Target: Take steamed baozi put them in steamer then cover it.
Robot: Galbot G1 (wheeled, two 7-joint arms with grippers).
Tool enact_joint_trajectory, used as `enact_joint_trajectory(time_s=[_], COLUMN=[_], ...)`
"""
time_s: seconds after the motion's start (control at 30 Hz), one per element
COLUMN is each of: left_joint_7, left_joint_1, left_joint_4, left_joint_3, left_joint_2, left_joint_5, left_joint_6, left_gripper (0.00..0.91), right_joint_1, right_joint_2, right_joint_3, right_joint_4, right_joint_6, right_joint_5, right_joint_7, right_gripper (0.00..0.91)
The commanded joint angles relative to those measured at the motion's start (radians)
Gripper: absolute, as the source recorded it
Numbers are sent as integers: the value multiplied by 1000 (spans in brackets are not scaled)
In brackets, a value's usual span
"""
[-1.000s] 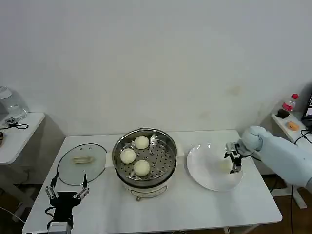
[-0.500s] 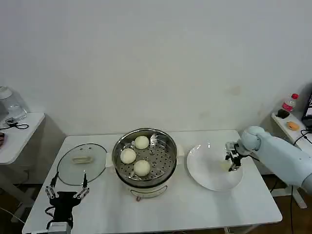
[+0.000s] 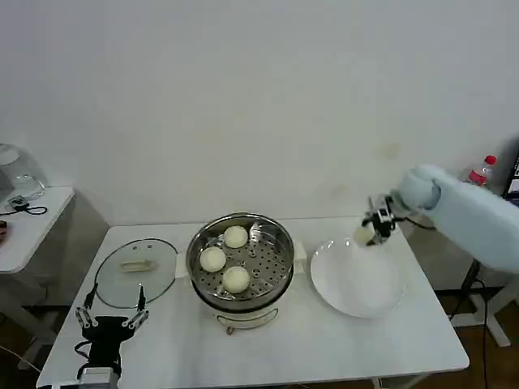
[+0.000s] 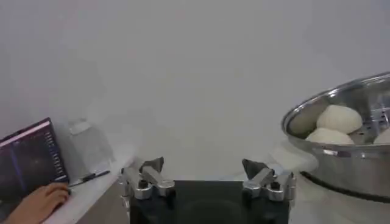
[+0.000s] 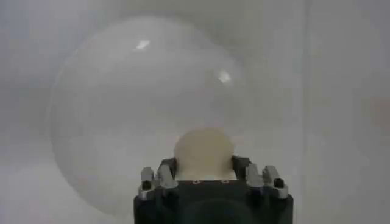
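Right hand [image 3: 366,233], baozi [image 3: 362,236] clamped, now lifted off plate [image 3: 357,284].

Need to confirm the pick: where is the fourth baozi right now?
In the head view the fourth baozi is gripped by the right gripper, lifted above the far rim of the white plate, to the right of the steamer.

The right pincer [image 3: 371,229] has lifted the last baozi [image 3: 362,236] off the plate [image 3: 357,288] (pincer clamped around it).
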Motion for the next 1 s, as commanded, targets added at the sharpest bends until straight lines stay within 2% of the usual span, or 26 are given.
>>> enact_joint_trajectory(time_s=[0.03,0.37,0.4,0.53,0.67,0.77,1.0], left_joint_7=[1,0,0,-1,-1,-1,0], left_joint_1=[-4,-7,-8,-13,-12,-9,1], left_joint_4=[-8,-8,-8,-10,-12,-15,-34], left_joint_3=[1,-4,-4,-1,-4,-6,-8], left_joint_2=[2,-1,-3,-9,-8,-9,-9], left_joint_5=[-1,-4,-4,-2,-2,-3,-4], left_joint_6=[2,1,1,1,1,0,1], left_gripper=[907,907,907,907,907,907,907], right_joint_1=[328,312,299,252,210,181,120], right_joint_2=[129,306,327,371,397,403,391], right_joint_3=[-225,-271,-276,-278,-275,-282,-277], right_joint_4=[179,208,212,203,174,147,111], right_joint_6=[-135,-313,-348,-374,-384,-385,-369], right_joint_5=[289,491,534,566,556,508,435], right_joint_7=[58,185,211,231,245,245,225], right_gripper=[635,635,645,645,645,645,645])
